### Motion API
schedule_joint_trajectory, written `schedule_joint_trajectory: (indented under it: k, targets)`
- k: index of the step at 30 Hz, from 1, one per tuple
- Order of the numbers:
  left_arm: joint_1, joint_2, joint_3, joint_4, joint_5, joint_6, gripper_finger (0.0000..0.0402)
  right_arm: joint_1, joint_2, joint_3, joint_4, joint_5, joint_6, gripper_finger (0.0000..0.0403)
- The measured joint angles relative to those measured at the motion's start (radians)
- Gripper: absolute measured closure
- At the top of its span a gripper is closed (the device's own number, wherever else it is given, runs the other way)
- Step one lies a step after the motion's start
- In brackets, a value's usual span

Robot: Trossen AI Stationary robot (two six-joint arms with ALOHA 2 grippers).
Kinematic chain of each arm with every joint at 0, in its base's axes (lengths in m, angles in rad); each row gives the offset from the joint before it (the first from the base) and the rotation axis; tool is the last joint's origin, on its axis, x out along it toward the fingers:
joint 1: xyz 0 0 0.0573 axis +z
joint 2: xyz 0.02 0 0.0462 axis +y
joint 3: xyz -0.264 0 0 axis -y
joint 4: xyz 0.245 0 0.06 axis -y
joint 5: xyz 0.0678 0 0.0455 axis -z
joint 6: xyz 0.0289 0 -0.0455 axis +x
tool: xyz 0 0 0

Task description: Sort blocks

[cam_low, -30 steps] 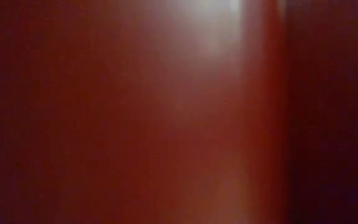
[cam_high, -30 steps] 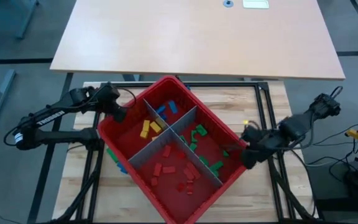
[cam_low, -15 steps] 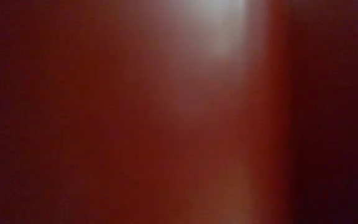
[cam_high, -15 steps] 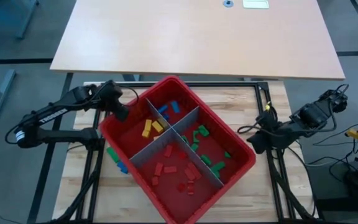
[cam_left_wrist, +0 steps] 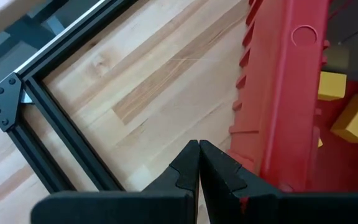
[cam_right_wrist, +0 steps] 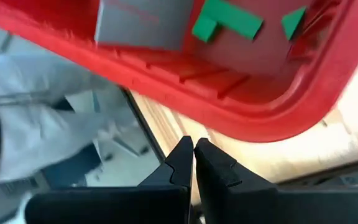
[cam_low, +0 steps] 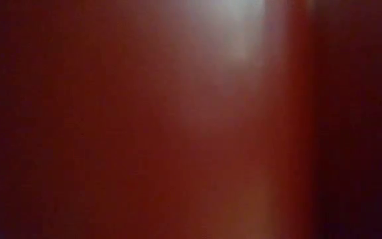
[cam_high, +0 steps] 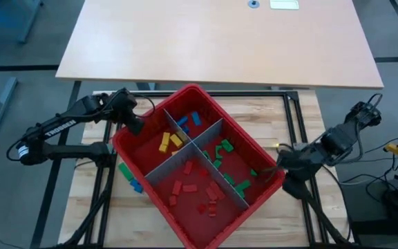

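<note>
The blocks (cam_high: 193, 158) lie colour-grouped in the red bin (cam_high: 261, 155) on the bench (cam_high: 292, 218); a few sit outside its left edge. Small, stiff and light, they probably suit a pinch across the short sides. Both the left claw (cam_left_wrist: 199, 155) and the right claw (cam_right_wrist: 193, 151) are together, empty, beside the bin's rim. Only the high view shows all compartments; the low view shows just red.

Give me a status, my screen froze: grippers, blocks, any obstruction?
Left gripper shut, empty, outside the red bin wall. Right gripper shut, empty, at the opposite corner. Blocks mostly in the bin; a few on the table. Low view blocked red.
</note>
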Motion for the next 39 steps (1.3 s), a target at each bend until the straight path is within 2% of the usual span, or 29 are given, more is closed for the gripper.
schedule_joint_trajectory:
  k: [11,14,19,25,31,39]
  targets:
    - [0.002,0.0,0.0,-0.017,-0.001,0.006,0.0401,0.013,0.099,-0.013,-0.081,-0.017,0.008,0.0403]
    - [0.002,0.0,0.0,-0.03,-0.002,0.007,0.0401,0.017,0.112,-0.017,-0.087,-0.063,-0.009,0.0403]
    - [0.006,0.0,0.0,-0.033,-0.009,0.023,0.0401,0.045,0.127,-0.023,-0.072,-0.112,-0.024,0.0403]
    - [0.021,0.0,-0.001,-0.049,-0.007,0.034,0.0401,0.046,0.145,-0.064,-0.027,-0.101,0.001,0.0403]
    - [0.022,0.0,-0.001,-0.049,-0.007,0.043,0.0401,0.019,0.151,-0.125,0.034,-0.086,0.03,0.0403]
    - [0.033,0.0,-0.001,-0.064,0.0,0.065,0.0401,-0.06,0.13,-0.155,0.031,-0.074,0.038,0.0403]
